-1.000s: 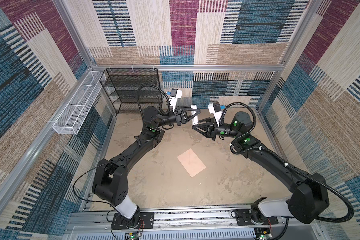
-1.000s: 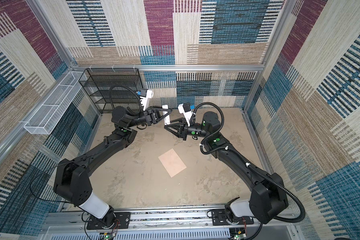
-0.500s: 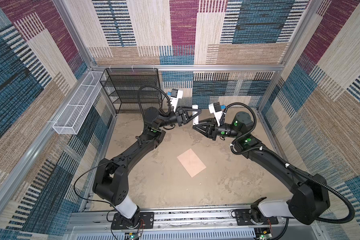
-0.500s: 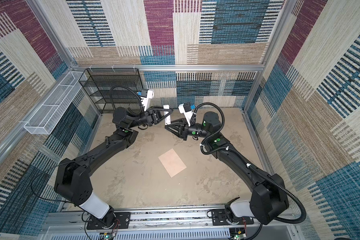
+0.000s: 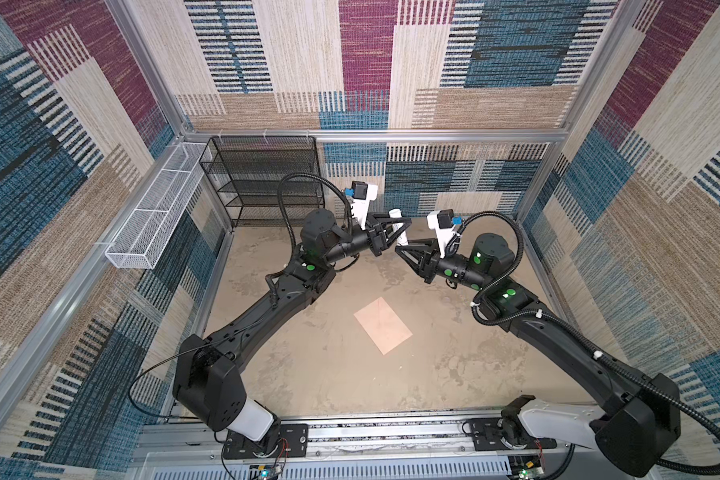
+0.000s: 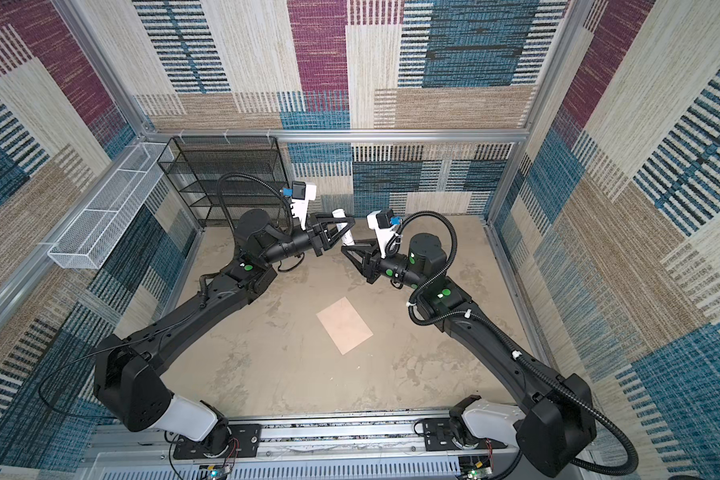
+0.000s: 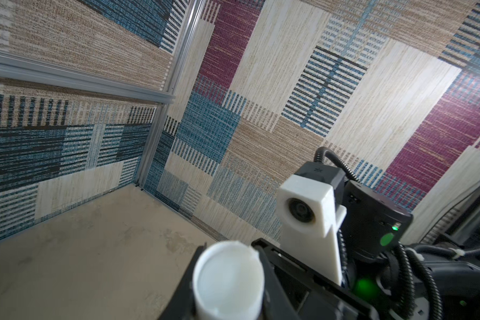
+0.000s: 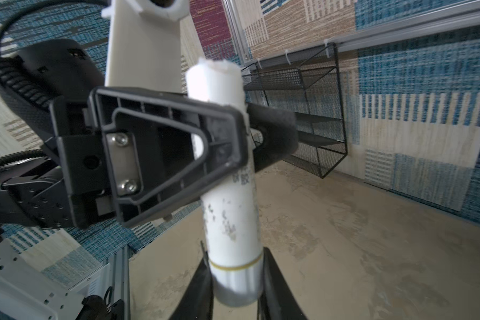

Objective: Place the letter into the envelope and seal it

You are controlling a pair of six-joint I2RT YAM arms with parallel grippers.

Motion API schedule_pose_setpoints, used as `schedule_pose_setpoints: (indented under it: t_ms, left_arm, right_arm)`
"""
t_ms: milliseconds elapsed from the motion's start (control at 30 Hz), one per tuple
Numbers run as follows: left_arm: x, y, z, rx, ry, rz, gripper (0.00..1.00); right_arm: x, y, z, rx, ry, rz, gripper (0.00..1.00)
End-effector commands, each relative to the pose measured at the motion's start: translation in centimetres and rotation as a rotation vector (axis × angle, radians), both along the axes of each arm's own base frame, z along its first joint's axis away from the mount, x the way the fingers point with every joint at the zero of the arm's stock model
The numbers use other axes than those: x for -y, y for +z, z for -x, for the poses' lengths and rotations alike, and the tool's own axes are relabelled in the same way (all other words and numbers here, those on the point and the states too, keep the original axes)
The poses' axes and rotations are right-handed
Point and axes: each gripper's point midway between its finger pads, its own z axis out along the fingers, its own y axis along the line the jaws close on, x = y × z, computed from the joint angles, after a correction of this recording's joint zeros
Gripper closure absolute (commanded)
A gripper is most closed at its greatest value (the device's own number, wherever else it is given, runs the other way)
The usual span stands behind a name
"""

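Left pincer (image 5: 398, 232), on a raised arm whose wrist reaches rightward just past the black wire-mesh shelf rack (image 5: 262, 178), grips the upper half of a roughly upright white plastic tube (image 8: 230, 221). Right pincer (image 8: 234, 291), wrist pointing back toward the rack, clasps the tube's grey lower end. Farther from the rack, the pale peach rectangular paper envelope (image 5: 383, 325) lies flat on the beige tabletop (image 5: 329, 374).

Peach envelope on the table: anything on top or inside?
Nothing lies on the pale peach rectangular paper envelope; it lies flat on the beige table. Its inside is covered, so contents cannot be told.
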Motion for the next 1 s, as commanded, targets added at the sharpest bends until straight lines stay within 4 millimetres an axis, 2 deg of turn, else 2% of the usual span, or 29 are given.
schedule_pose_setpoints:
  t_ms: [0, 233, 333, 467, 600, 667, 733, 967]
  left_arm:
    - [0.8, -4.2, -0.9, -0.074, 0.048, -0.124, 1.00]
    - [1.7, -5.1, -1.8, -0.129, 0.074, -0.056, 1.00]
    - [1.6, -5.0, -2.1, -0.126, 0.086, -0.061, 1.00]
    - [1.3, -4.6, -2.5, -0.115, 0.097, -0.061, 1.00]
    - [0.1, -3.6, -3.1, -0.119, 0.089, 0.013, 1.00]
    - [-0.6, -2.9, -3.3, -0.126, 0.063, 0.064, 1.00]
    - [-0.7, -2.2, -2.6, -0.108, 0.004, 0.072, 1.00]
    - [-0.2, -1.0, -0.2, -0.076, -0.166, 0.046, 1.00]
  right_arm:
    - [3.6, 5.3, -2.6, 0.192, -0.309, -0.078, 0.82]
    - [2.9, 5.6, -3.0, 0.240, -0.473, 0.012, 0.82]
    - [2.4, 5.1, -3.5, 0.235, -0.497, 0.065, 0.81]
    - [1.2, 4.2, -3.0, 0.244, -0.426, 0.093, 0.63]
    - [-0.8, 2.6, -1.1, 0.259, -0.263, 0.109, 0.42]
    - [-1.6, 2.1, -0.2, 0.258, -0.191, 0.096, 0.39]
    - [-2.1, 1.7, 0.5, 0.251, -0.142, 0.086, 0.39]
    - [-2.2, 1.0, 0.2, 0.204, -0.110, 0.075, 0.40]
